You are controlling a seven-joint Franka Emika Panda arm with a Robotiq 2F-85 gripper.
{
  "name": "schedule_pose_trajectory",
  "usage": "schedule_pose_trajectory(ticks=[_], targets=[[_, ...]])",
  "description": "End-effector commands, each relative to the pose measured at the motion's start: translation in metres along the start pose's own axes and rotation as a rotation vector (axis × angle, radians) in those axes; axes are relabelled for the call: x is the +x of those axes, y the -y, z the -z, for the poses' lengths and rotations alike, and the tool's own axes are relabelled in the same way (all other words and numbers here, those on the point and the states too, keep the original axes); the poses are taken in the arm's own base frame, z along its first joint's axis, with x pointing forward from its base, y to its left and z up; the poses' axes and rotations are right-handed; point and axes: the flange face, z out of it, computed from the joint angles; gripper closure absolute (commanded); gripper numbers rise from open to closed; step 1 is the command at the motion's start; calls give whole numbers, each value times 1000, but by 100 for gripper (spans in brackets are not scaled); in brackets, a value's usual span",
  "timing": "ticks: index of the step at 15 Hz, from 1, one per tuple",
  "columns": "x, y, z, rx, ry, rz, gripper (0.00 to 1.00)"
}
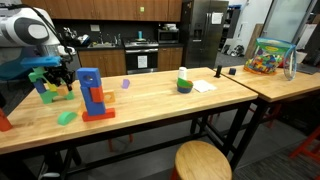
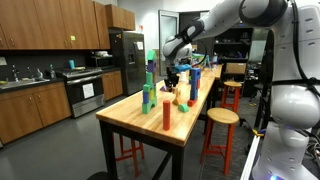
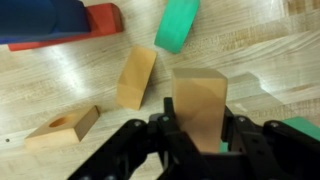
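Looking down from the wrist, we see our gripper (image 3: 200, 128) with its jaws closed against the sides of a tan wooden block (image 3: 200, 100), held over the wooden tabletop (image 3: 265, 50). Just beyond lies a second tan block (image 3: 135, 76), with a holed wooden piece (image 3: 62, 127) beside it. Farther off we find a green block (image 3: 178, 24), a red block (image 3: 102, 17) and a blue block (image 3: 40, 15).

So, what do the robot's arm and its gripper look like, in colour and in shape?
The arm is built of thick, rounded, glossy white segments, with dark rings at the joints. The gripper is matt black, with two angular fingers on hinged links. A black cable runs along the arm; no logo is clear enough to tell.
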Motion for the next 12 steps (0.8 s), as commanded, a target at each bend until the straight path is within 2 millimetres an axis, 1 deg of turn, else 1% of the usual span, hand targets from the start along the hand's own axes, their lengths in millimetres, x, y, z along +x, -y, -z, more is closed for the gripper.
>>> schedule_pose_trajectory(ticks=[1,4,8,9,10,12], targets=[[-1,-3,-5,58,-61,-30,84],[-3,-2,-8,86,-73,-31,84],[-6,3,-11,38,-51,-19,84],[-6,4,-12,23,-40,-31,48],[-1,1,-15,48,-42,-29,58],[-2,2,-16,37,-38,-26,48]])
